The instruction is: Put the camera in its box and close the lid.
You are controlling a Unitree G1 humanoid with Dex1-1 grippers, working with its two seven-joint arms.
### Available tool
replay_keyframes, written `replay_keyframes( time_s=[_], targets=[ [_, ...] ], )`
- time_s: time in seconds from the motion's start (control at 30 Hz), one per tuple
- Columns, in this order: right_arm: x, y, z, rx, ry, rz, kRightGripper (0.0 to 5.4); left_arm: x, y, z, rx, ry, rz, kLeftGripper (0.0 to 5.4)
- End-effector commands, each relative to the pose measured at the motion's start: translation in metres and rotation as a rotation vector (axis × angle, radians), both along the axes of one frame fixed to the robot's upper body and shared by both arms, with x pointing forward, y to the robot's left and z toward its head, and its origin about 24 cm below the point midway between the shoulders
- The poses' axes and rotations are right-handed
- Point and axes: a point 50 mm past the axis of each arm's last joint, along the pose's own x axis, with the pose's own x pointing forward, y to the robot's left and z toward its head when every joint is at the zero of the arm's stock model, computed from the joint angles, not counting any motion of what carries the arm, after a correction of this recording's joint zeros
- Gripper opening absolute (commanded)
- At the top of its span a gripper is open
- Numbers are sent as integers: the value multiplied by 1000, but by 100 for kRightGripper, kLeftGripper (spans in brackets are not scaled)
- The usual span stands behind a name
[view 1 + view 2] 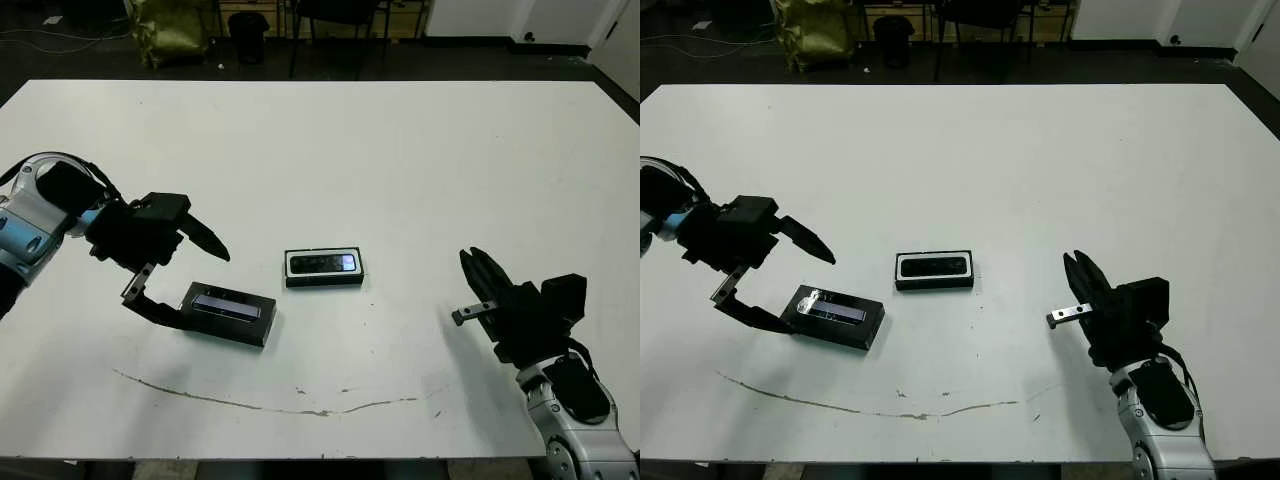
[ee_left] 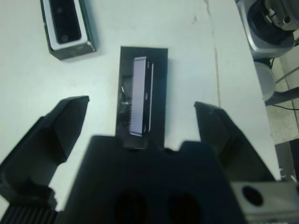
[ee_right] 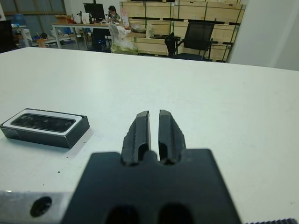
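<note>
Already the camera [image 1: 323, 263] lies in the box [image 1: 324, 281] at frame centre; the lid [image 1: 230, 312], lower left, lies long-axis between the left gripper's [image 1: 172, 270] wide-spread fingers, far nearer than the right gripper [image 1: 480, 290], fingers together, lower right above the bench [image 1: 400, 150].

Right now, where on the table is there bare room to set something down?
The whole far half beyond the box is bare, and so is the stretch between the box and the right gripper. It is crowded near the left gripper, which straddles the lid.
</note>
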Motion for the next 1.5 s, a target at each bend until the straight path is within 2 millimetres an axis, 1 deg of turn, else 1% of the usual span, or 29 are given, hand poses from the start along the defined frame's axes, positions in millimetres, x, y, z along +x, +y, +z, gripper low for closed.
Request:
replay_keyframes(
  time_s=[0.03, 0.2, 0.37, 0.53, 0.93, 1.03, 1.2, 1.3, 1.5],
  targets=[
    [-2, -3, -4, 3, 37, -1, 0, 0, 2, -7, 33, 35, 14, 539],
    [-2, -3, -4, -17, 30, 3, 0, 2, 1, -15, -2, 67, 21, 539],
    [-2, -4, -4, -17, 41, -3, 0, 3, 0, -21, 3, 89, 25, 539],
    [-2, -4, -5, -18, 45, -12, 0, 2, -1, -25, 10, 119, 41, 539],
    [-3, -5, -8, 0, 51, -4, 0, 4, -6, -33, 33, 101, -1, 539],
    [-4, -5, -8, 3, 55, -8, 0, 4, -5, -36, 31, 123, 19, 539],
    [-5, -5, -6, -28, 58, -17, 0, 4, -3, -40, 46, 126, 22, 539],
    [-5, -5, -6, -20, 58, -20, 0, 4, -1, -42, 98, 142, 35, 539],
    [-5, -6, -6, -16, 55, -17, 0, 2, 1, -44, 141, 144, 45, 539]
  ],
)
